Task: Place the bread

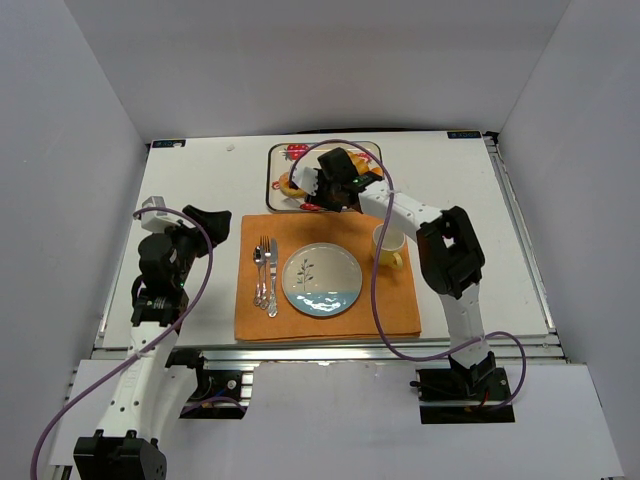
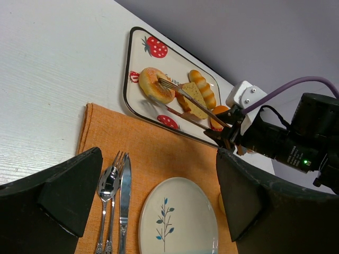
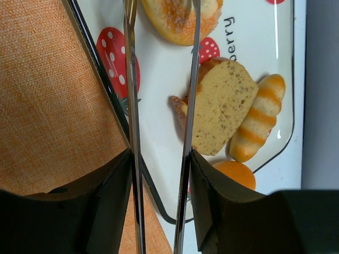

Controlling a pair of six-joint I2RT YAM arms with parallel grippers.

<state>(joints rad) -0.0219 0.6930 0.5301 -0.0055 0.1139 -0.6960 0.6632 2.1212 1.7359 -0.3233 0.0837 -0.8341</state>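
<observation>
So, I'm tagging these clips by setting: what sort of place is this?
Most likely a robot test cell staged as a dining spot: plain white walls box in the table, robot arms are bolted at its near edge, and an orange placemat holds a plate and cutlery.

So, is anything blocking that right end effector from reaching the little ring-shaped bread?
Nothing visible. The right end effector grips metal tongs, whose tips are at the bread on the strawberry tray. The toast slice and ridged roll sit further back along the tongs, not between tips and bread.
</observation>
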